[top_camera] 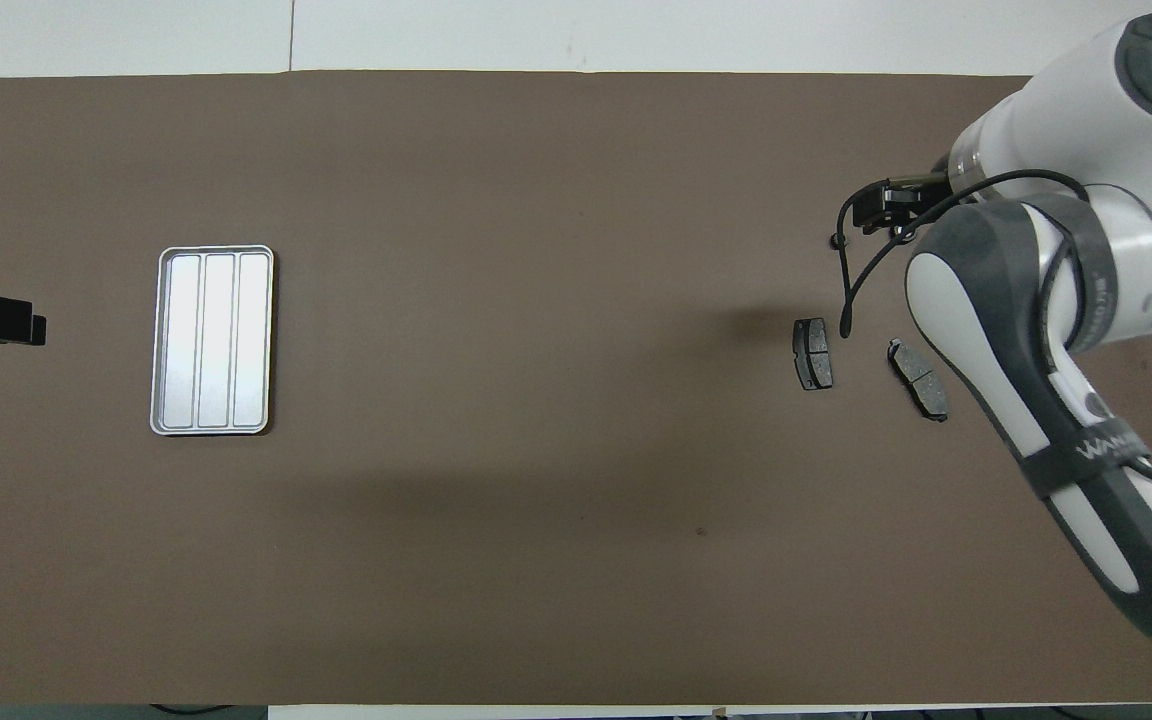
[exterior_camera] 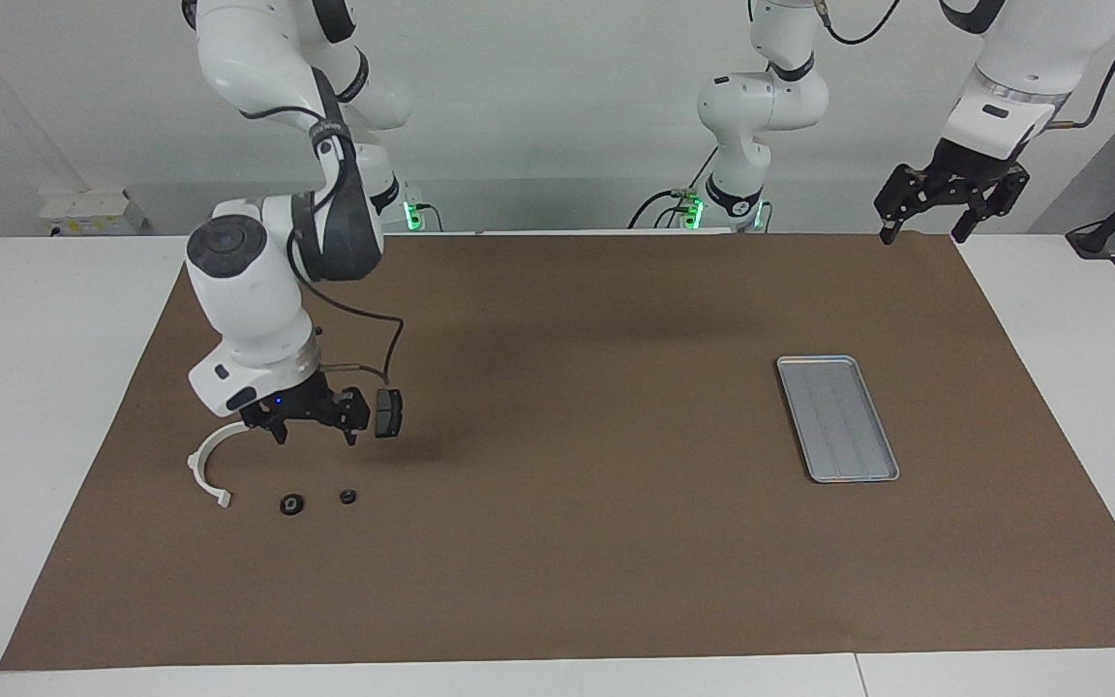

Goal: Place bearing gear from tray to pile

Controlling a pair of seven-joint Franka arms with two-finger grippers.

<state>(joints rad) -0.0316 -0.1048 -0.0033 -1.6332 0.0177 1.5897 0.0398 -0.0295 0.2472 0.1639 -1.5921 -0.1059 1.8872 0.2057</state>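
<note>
Tray (exterior_camera: pixel 838 418): bare, toward the left arm's end of the table.
Bearing gears (exterior_camera: pixel 291 504): two small dark rings on the mat at the pile, at about 5 o'clock of the white bracket (exterior_camera: pixel 207 465).
Right gripper (exterior_camera: pixel 311 426): over the pile, fingers parted, holding nothing.
Left gripper (exterior_camera: pixel 925 225): waiting, open, empty.
Risk: a low retreat could have nudged the brake pad (exterior_camera: pixel 388 413) or scattered the gears.
</note>
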